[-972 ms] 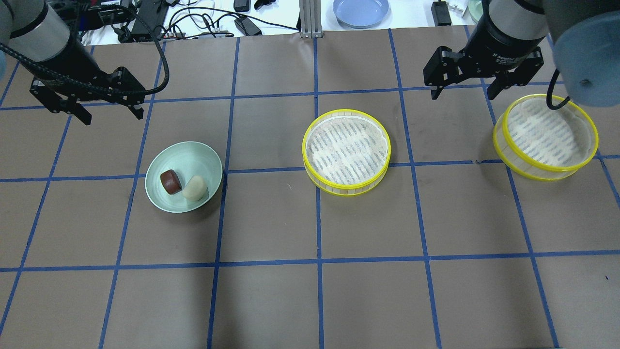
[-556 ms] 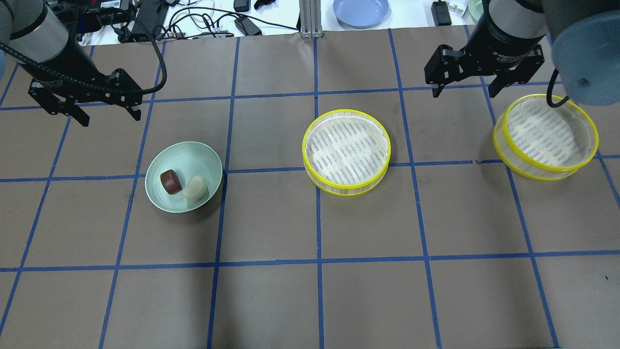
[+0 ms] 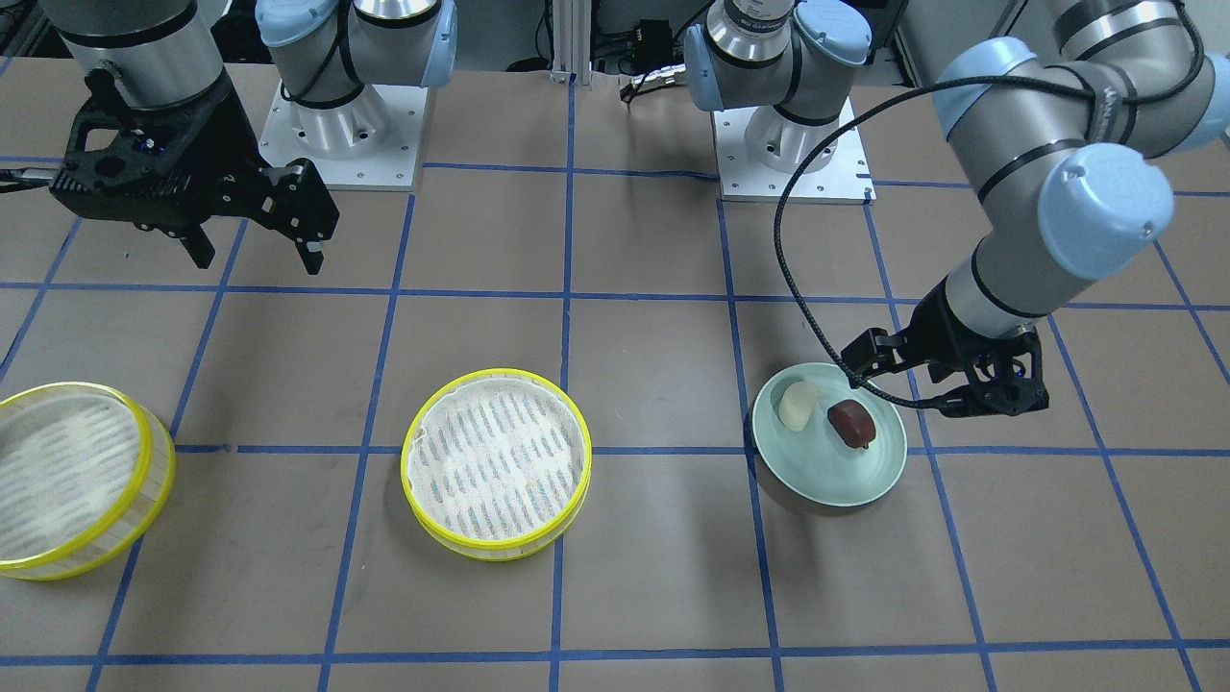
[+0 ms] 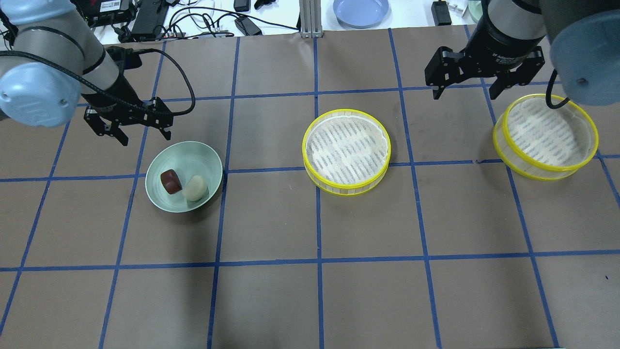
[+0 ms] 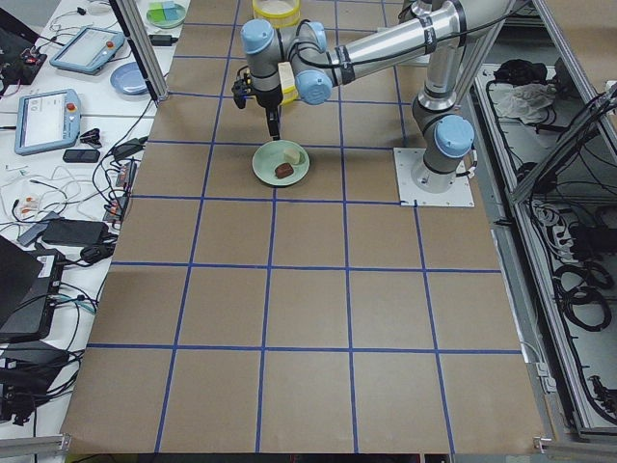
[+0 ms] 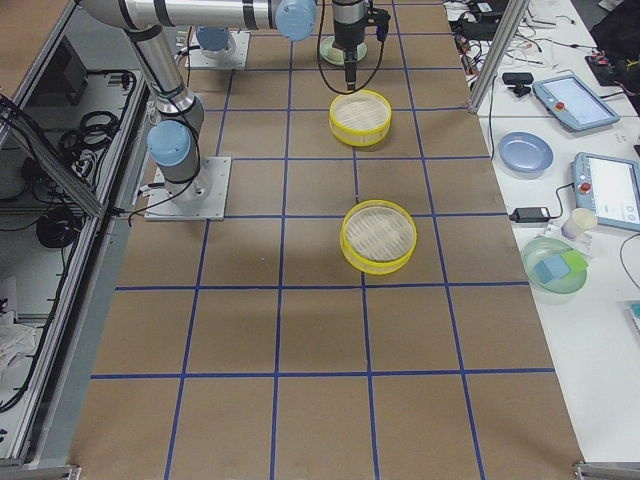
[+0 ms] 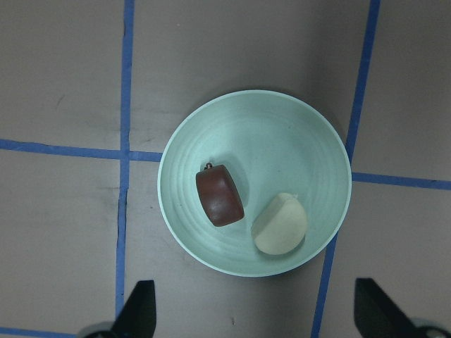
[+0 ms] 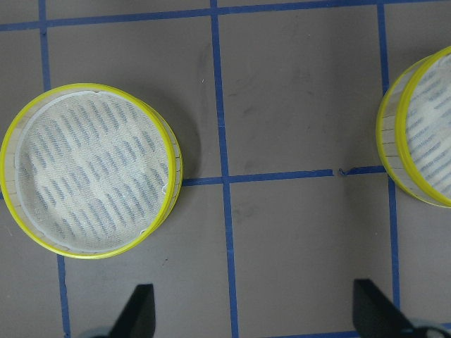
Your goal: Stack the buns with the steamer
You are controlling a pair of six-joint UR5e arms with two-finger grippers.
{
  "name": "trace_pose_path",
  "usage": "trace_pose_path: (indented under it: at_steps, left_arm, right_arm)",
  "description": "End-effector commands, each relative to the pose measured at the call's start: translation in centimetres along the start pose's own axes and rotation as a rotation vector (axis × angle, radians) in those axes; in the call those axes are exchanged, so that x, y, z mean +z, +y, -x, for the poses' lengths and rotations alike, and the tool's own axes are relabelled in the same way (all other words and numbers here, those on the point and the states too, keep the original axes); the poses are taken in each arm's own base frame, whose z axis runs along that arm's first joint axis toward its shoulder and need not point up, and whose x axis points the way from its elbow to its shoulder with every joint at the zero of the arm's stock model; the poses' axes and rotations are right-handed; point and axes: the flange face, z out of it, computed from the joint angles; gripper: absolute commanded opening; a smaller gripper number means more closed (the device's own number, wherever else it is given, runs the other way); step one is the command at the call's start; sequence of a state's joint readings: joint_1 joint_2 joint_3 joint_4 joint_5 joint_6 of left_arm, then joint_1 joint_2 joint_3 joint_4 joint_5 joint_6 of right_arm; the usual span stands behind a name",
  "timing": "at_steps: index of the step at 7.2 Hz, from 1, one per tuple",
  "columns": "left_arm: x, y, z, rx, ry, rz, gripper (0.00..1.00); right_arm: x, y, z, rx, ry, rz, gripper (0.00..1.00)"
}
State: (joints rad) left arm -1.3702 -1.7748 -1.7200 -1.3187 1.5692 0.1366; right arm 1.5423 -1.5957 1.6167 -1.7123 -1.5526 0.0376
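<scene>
Two buns are sitting side by side in the pale green plate [image 4: 191, 157] on your left half of the table [image 4: 271, 300]. The dark reddish-brown bun [image 4: 171, 182] is showing a smooth, oblong barrel shape with a small stem at one end, and the off-white bun [image 4: 195, 188] just beside it is looking like a soft, matte, rounded lump. The plate is a glossy shallow dish with faint concentric rings, and it is resting on brown paper crossed by blue tape lines. Your left gripper [image 4: 144, 136] is hanging near the plate's rim with its black fingers spread wide, gripping nothing and touching neither plate nor buns. You're seeing the first steamer tray [image 4: 346, 150] sitting near the middle of the table: round and shallow, with a bright yellow rim, a pale slatted wall, and a white mesh cloth lying over dark slats. The second steamer tray [image 4: 547, 135], alike in build, is standing well apart on your right side. Your right gripper [image 4: 465, 93] is hovering above the bare paper between the two trays, its jaws also gaping wide and carrying nothing.
</scene>
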Motion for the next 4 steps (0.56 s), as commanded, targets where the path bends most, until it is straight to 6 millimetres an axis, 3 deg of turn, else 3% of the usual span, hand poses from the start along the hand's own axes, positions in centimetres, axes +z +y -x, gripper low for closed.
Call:
trace_pose_path:
  at_steps: [1,4]
  left_arm:
    - [4.0,-1.0,-0.4,0.181,0.004,0.045,1.0]
    - [6.9,-2.3,-0.9,0.402,0.006,0.055,0.95]
  right_arm:
    - [0.5,-0.2,0.4,0.028,-0.037,0.009,1.0]
    - [1.2,-0.7,0.4,0.028,-0.036,0.018,1.0]
